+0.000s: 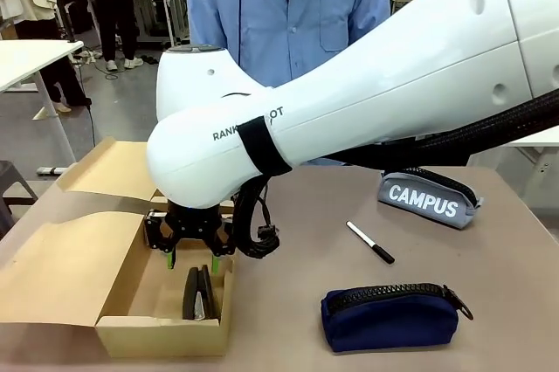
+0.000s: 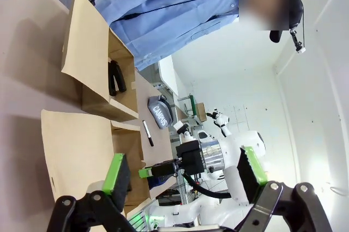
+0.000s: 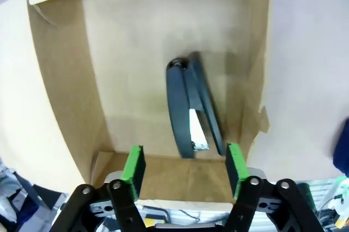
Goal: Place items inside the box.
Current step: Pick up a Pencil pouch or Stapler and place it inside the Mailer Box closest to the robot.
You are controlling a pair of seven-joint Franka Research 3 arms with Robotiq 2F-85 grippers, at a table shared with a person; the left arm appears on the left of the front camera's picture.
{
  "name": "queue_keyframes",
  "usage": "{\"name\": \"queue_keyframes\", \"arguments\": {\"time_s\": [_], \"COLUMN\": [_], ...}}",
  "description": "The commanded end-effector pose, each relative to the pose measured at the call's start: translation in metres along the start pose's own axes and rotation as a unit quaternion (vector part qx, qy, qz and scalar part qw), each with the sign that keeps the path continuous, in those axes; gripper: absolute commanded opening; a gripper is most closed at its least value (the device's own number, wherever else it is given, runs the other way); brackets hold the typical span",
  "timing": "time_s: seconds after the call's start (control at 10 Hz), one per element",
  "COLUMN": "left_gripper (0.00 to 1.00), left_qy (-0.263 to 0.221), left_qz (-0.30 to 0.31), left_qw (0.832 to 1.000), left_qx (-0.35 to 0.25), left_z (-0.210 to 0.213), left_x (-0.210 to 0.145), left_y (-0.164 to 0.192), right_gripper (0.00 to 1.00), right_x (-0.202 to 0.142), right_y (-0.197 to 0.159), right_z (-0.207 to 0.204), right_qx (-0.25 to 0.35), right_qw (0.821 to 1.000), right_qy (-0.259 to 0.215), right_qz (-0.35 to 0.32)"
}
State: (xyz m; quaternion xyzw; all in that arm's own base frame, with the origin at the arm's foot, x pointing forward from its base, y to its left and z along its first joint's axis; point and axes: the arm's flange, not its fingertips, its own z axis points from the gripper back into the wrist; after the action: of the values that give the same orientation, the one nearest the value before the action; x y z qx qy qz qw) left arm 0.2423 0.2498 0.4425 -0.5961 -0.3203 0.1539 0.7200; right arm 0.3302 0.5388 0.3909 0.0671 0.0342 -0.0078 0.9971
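The black stapler [image 1: 198,293] [image 3: 191,112] lies on the floor of the open cardboard box [image 1: 166,334] [image 3: 60,107]. Just above it my right gripper [image 1: 190,248] [image 3: 184,169] hangs open, its green pads apart and clear of the stapler. On the table right of the box lie a black marker pen [image 1: 369,242], a navy zip pouch [image 1: 390,315] and a grey "CAMPUS" pouch [image 1: 428,197]. My left gripper [image 2: 185,172] is open with nothing between its fingers, looking from a distance at the box [image 2: 90,47], the stapler [image 2: 116,77], the grey pouch [image 2: 160,112] and the marker [image 2: 148,133].
The box flaps [image 1: 61,267] spread wide to the left and back. A person in a blue shirt [image 1: 288,14] stands at the far side of the table. My right arm [image 1: 367,93] crosses the middle of the table above the items.
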Motion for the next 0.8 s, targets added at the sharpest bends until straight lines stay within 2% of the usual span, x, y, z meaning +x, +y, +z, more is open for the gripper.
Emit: {"name": "queue_keyframes", "arguments": {"time_s": [0.0, 0.4, 0.5, 0.6, 0.7], "left_gripper": [1.00, 1.00, 1.00, 1.00, 1.00], "left_qy": [-0.004, -0.004, -0.004, -0.004, -0.004], "left_qz": [-0.011, -0.011, -0.011, -0.011, -0.011], "left_qw": [1.000, 1.000, 1.000, 1.000, 1.000], "left_qx": [-0.010, -0.010, -0.010, -0.010, -0.010], "left_z": [-0.001, -0.001, -0.001, -0.001, -0.001], "left_x": [0.000, 0.000, 0.000, 0.000, 0.000], "left_y": [-0.002, -0.002, -0.002, -0.002, -0.002], "right_gripper": [1.00, 1.00, 1.00, 1.00, 1.00], "right_x": [-0.004, -0.006, -0.011, -0.020, -0.026], "right_y": [0.001, -0.003, -0.011, -0.034, -0.079], "right_z": [0.005, 0.008, 0.017, 0.039, 0.077], "right_qx": [-0.013, -0.003, 0.007, 0.019, 0.058], "right_qw": [1.000, 1.000, 1.000, 0.998, 0.993], "right_qy": [-0.018, -0.015, 0.001, 0.041, 0.081], "right_qz": [-0.009, -0.004, 0.007, 0.042, 0.063]}}
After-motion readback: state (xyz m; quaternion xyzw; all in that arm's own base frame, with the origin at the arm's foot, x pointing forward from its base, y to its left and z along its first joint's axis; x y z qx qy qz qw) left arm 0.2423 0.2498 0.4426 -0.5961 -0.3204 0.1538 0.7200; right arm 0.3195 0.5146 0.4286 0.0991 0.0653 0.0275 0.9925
